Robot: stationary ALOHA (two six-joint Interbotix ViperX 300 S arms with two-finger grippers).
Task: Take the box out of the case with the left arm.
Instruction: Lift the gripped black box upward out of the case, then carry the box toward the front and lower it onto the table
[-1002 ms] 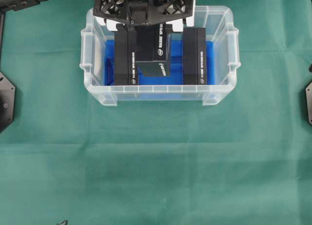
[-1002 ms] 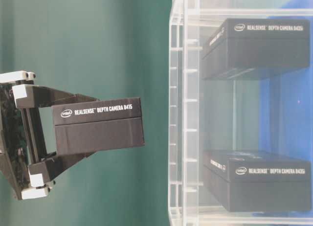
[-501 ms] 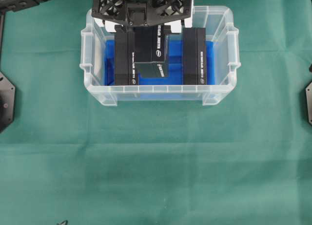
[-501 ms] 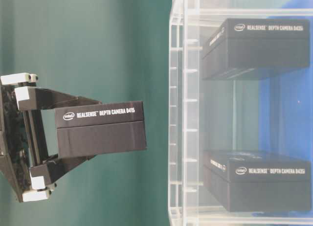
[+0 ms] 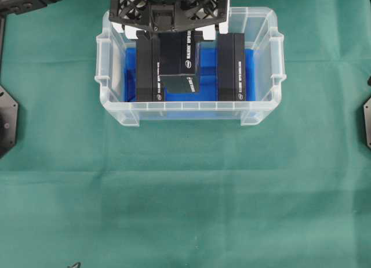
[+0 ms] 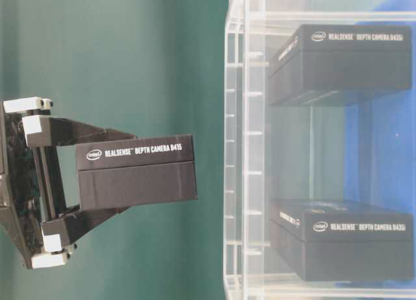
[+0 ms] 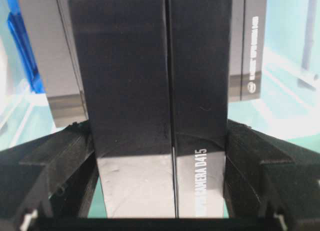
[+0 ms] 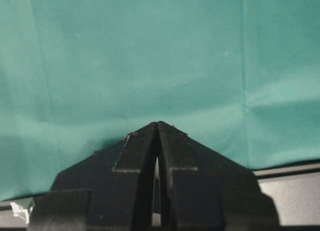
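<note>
Three black boxes counted. One box (image 6: 136, 170) clamped in the left gripper (image 6: 55, 183), clear of the case (image 5: 116, 108). Two boxes (image 5: 231, 68) stand on the case's floor. Right gripper (image 8: 157, 128) closed, empty, over green cloth (image 5: 185, 192).

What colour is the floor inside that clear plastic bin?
Bright blue lining on the bin's floor, clearest in the overhead view.

surface: green cloth (image 5: 185, 210) | on it: clear case (image 5: 264, 114)
</note>
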